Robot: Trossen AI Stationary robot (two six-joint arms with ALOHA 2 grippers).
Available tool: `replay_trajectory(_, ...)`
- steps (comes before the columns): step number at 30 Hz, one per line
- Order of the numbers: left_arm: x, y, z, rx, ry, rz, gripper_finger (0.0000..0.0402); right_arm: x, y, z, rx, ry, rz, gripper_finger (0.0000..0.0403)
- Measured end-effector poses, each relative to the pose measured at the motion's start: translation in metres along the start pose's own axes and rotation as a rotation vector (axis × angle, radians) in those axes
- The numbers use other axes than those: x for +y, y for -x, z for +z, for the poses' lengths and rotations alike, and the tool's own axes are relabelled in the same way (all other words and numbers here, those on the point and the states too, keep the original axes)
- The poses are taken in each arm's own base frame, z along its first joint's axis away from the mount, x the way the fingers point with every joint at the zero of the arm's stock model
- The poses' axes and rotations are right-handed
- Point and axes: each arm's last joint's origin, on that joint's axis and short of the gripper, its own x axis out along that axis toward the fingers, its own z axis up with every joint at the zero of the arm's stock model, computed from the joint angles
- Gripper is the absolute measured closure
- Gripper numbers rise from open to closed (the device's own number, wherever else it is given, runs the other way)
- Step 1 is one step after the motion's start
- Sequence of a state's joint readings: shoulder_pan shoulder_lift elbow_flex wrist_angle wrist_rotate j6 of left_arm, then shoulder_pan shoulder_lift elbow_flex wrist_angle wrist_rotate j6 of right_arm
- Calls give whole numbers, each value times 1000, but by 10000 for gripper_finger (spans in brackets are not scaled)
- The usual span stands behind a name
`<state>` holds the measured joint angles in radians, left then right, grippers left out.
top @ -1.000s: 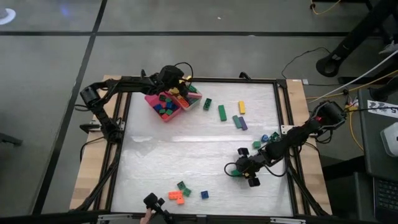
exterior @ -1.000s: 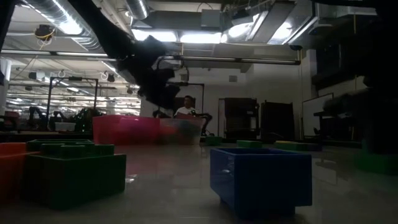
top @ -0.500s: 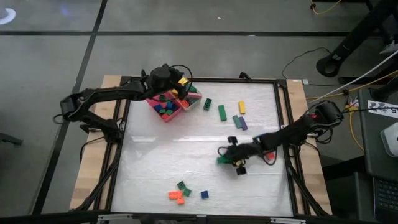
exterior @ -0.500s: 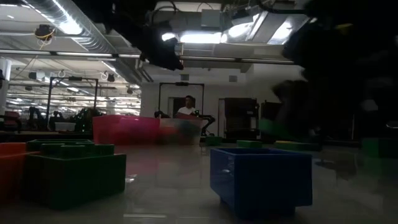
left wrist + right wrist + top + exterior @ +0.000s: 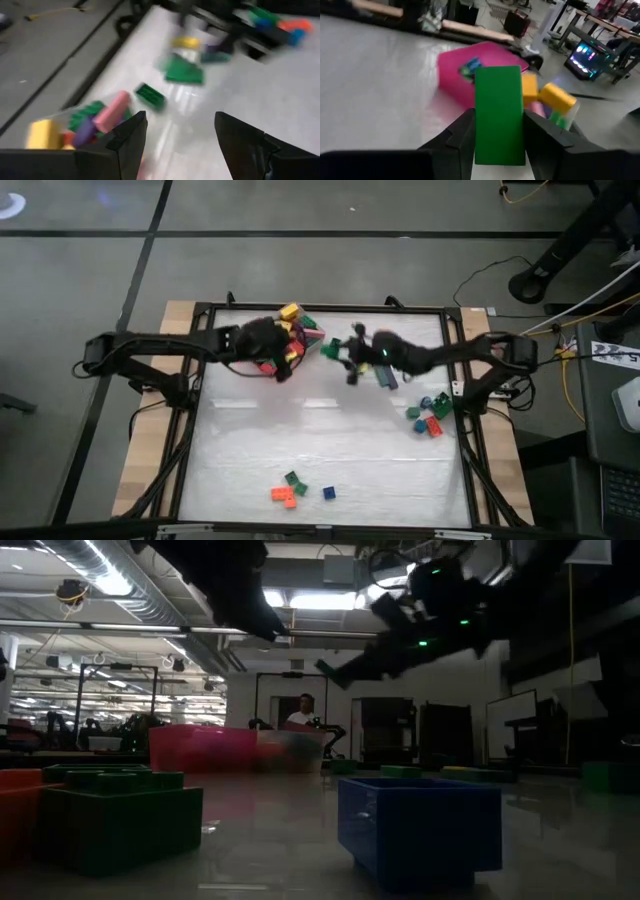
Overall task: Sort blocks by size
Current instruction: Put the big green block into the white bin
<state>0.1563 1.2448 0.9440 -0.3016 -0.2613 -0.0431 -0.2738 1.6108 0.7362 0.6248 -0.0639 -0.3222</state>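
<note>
So the right gripper [image 5: 499, 137] was clamped on a long green brick [image 5: 499, 114], fingers pinching it from both sides, and it was up over the far middle of the table, right beside the trays. Just ahead of that gripper sat the pink tray [image 5: 470, 62] with a yellow block [image 5: 558, 97] and a few others piled at its edge. From above, the right gripper [image 5: 350, 356] sat just to the side of the clear tray [image 5: 306, 337], with the loose long bars [image 5: 385, 374] right next to it on the other side. The left gripper [image 5: 176, 140] had its fingers spread wide with nothing between them, hanging over the pink tray [image 5: 262, 366]; ahead of it lay a dark green brick [image 5: 150, 95], a pink bar [image 5: 111, 110] and a yellow block [image 5: 43, 133]. A small bunch of mixed blocks [image 5: 428, 415] sat nearer the right arm's base, and another little group, orange, green and blue [image 5: 296, 490], lay well away from both grippers at the near edge of the white table [image 5: 250, 450]
</note>
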Motion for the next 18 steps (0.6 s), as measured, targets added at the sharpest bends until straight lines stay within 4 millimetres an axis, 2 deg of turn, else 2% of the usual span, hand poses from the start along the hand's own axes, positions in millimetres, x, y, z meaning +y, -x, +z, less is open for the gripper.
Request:
replay_trajectory(5, -25, 7, -4, 17, -55, -81, 180, -45, -37, 11, -56, -15, -35, 259)
replay_trajectory(9, -40, 12, -7, 22, -71, -128, 180, -69, -73, 11, -17, -30, -63, 259)
replay_trajectory(13, -51, 17, -11, 44, -58, -162, 180, -81, -106, 3, 65, -41, -54, 258)
replay_trajectory(18, -60, 22, -18, 97, -72, -189, 180, -89, -138, -6, 113, -14, -48, 258)
